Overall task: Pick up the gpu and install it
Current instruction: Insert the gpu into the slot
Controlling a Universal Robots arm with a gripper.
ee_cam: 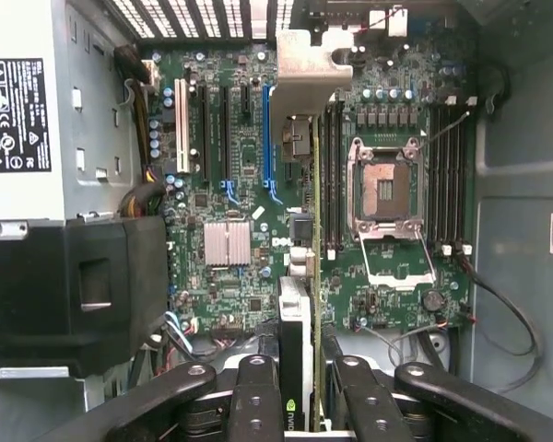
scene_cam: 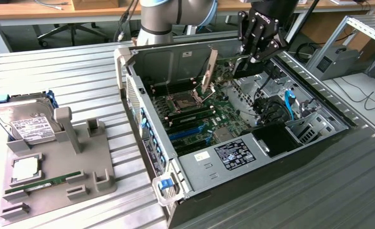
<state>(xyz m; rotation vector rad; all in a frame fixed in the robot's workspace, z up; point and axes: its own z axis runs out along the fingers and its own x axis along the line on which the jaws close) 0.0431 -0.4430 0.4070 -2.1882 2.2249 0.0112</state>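
Gripper point(ee_cam: 302, 396): clamped on gpu point(ee_cam: 293, 322), edge-on between its fingers; you cannot see the card's faces; motherboard point(ee_cam: 221, 313) beyond.

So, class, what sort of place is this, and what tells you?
Probably a robotics lab or workshop: a robot arm reaches over an open computer case on a slatted metal table, its gripper holding the gpu, with an office chair behind.

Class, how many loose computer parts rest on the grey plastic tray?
3: silver hard drive at the far end, square silver chip midway, green memory stick nearest the camera.
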